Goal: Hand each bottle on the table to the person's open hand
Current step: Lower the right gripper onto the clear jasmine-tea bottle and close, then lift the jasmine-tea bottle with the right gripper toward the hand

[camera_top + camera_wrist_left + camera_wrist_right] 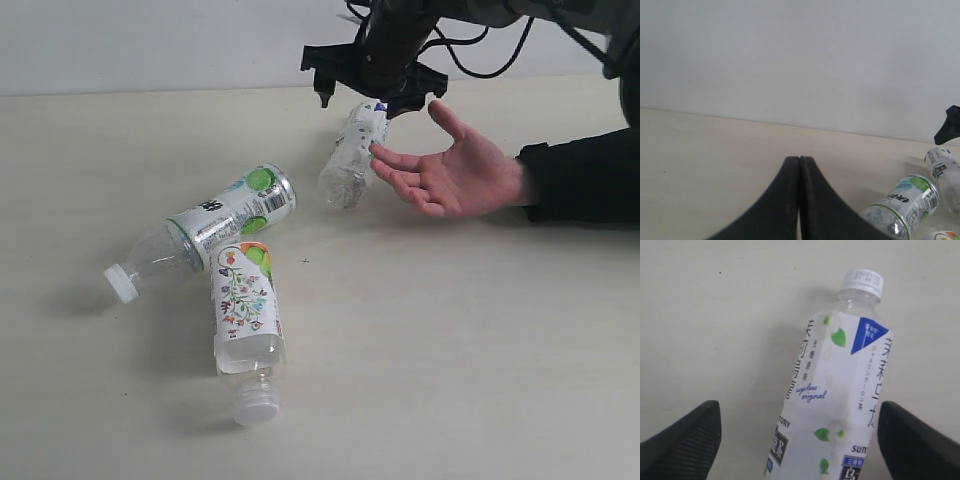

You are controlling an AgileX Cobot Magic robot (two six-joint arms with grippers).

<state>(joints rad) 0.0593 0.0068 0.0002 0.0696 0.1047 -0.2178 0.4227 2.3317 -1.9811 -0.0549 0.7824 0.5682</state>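
My right gripper (372, 97) is open, its fingers (687, 440) standing clear above the white bottle with purple-blue marks (840, 390). That bottle (352, 155) lies on the table below the jaws, just touching the fingertips of the person's open hand (450, 172). The green-lime bottle (225, 218) and the white floral bottle (245, 315) lie on their sides at centre left. My left gripper (799, 160) is shut and empty, well above the table; it sees the green-lime bottle (905, 205). No pink-red bottle is in view.
The person's black sleeve (585, 180) rests on the table at the right edge. Black cables (490, 45) hang behind the right arm. A pale wall (790, 55) stands beyond the table's far edge.
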